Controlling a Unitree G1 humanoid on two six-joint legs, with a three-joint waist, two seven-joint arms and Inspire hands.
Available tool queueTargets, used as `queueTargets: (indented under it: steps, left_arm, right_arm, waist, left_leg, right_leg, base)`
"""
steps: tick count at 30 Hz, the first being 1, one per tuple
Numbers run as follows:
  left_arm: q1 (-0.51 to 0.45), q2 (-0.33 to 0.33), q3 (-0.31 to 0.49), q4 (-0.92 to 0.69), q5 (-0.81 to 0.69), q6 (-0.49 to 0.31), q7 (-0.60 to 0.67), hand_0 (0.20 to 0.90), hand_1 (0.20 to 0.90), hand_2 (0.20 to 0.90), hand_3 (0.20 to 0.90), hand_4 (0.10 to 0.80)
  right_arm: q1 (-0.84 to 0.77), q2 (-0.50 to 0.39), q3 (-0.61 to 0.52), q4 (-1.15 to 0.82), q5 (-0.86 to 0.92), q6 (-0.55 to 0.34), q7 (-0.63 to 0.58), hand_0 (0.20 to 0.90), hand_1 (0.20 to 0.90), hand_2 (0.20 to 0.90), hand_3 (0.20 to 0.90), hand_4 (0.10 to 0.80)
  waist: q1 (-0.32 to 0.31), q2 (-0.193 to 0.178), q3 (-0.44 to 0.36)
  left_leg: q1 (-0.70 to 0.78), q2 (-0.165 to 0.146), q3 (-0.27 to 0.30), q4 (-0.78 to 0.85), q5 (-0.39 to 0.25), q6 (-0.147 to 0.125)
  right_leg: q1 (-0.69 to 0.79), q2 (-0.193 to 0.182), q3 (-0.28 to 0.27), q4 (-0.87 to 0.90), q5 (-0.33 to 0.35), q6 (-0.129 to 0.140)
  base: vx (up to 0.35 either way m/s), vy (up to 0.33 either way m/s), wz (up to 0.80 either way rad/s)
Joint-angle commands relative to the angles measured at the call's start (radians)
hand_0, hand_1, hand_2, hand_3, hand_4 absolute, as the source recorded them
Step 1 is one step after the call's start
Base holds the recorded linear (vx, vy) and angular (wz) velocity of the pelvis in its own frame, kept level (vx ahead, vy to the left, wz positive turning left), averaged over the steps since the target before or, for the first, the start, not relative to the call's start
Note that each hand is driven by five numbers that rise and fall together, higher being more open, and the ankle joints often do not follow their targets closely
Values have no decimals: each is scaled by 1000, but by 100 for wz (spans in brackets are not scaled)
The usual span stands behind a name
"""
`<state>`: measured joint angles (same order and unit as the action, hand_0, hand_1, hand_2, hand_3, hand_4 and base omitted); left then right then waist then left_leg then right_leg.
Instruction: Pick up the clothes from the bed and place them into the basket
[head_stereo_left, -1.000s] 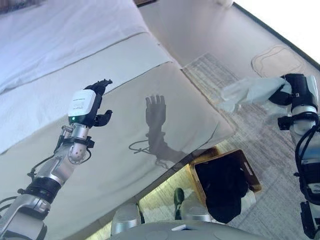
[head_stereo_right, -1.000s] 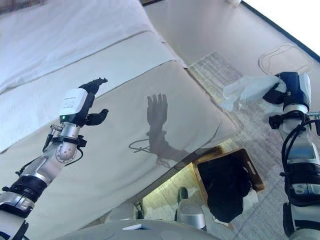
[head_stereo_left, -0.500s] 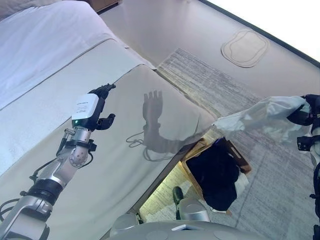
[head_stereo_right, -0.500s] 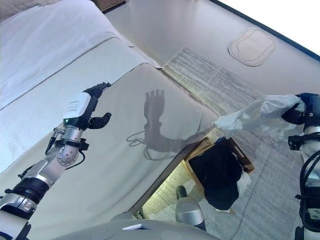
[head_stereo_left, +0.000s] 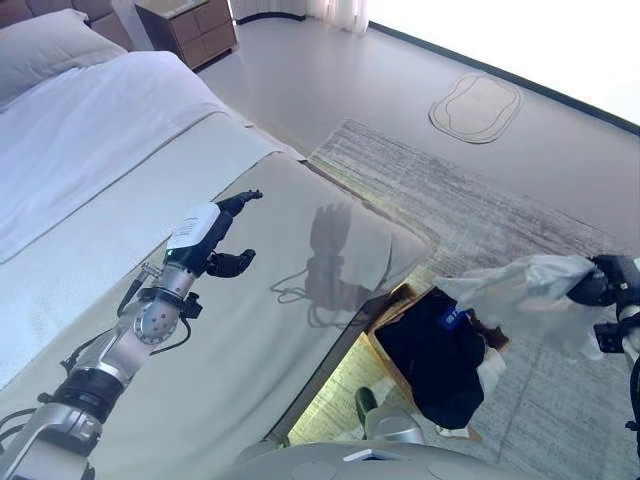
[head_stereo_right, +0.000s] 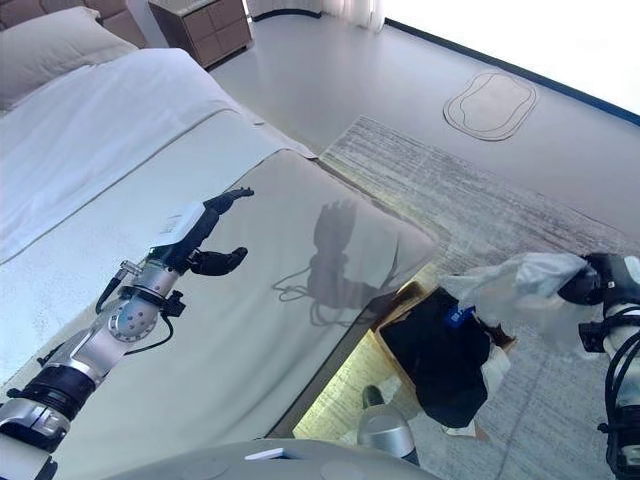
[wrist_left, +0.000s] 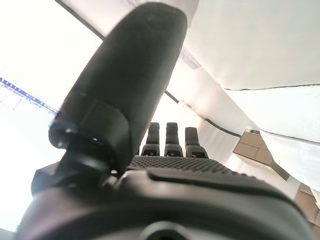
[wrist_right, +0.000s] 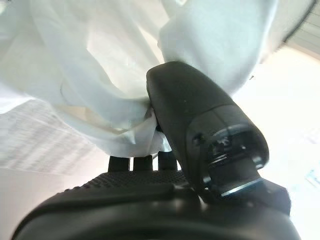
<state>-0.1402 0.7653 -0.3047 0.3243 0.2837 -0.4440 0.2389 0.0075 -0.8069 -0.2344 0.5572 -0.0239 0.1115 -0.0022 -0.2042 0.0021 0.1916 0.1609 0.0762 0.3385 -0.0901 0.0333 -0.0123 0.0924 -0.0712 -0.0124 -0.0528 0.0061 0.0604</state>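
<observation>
A: Is there any writing to read?
B: No, only a small blue tag in the basket (head_stereo_left: 392, 318), too small to read.

A: What does the basket hold?
B: Dark clothes, with some white cloth at the side nearer the right hand (head_stereo_right: 587, 281).

A: And the white garment (head_stereo_left: 520, 292)?
B: It is pinched in the right hand's curled fingers and hangs beside the hand, above the basket's edge.

A: The left hand (head_stereo_left: 215, 232)?
B: It is over the bed (head_stereo_left: 120, 180), fingers straight, holding nothing.

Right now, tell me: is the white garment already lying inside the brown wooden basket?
No. The white garment hangs from the right hand, off to the side of the brown wooden basket.
</observation>
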Motion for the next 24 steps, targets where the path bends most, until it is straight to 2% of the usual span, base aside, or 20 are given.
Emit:
queueTargets:
  steps: [1,14,15,16,24]
  left_arm:
    - [-45,46,103,-63,-89,-62,28,900,900,900,900,800]
    - [-92,39,47,-65,-100,-47,59,900,900,900,900,800]
    - [-103,37,35,-65,-95,-39,65,900,900,900,900,800]
    - [-108,38,31,-64,-95,-37,66,900,900,900,900,800]
    - [-117,44,20,-59,-70,-29,100,900,900,900,900,800]
  right_arm:
    - [-77,-94,-4,9,-33,-61,-32,300,300,300,200,100]
    - [-198,-47,109,285,39,-1,-22,300,300,300,200,100]
    - [-214,-45,121,318,30,-9,-25,860,860,860,853,753]
    - [-223,-46,129,333,23,-16,-27,900,900,900,900,800]
    - [-231,-43,148,330,1,-20,-60,900,900,900,900,800]
  waist:
    - [18,17,-97]
    - [51,39,-92]
    - [54,41,-91]
    - [56,43,-90]
    - [56,54,-81]
  left_leg:
    - [-13,28,-6,64,-109,-29]
    - [-16,35,-15,68,-104,-41]
    - [-17,36,-17,70,-104,-42]
    - [-18,38,-17,72,-104,-43]
    - [-21,35,-20,71,-101,-48]
  right_leg:
    - [-95,37,-40,96,-22,47]
    - [-89,29,-73,93,-26,39]
    - [-89,28,-77,93,-27,38]
    - [-88,27,-78,93,-27,37]
    - [-90,19,-81,92,-28,37]
  base:
    - [0,0,0]
    - [-1,-2,5]
    - [0,0,0]
    - [0,0,0]
    - [0,0,0]
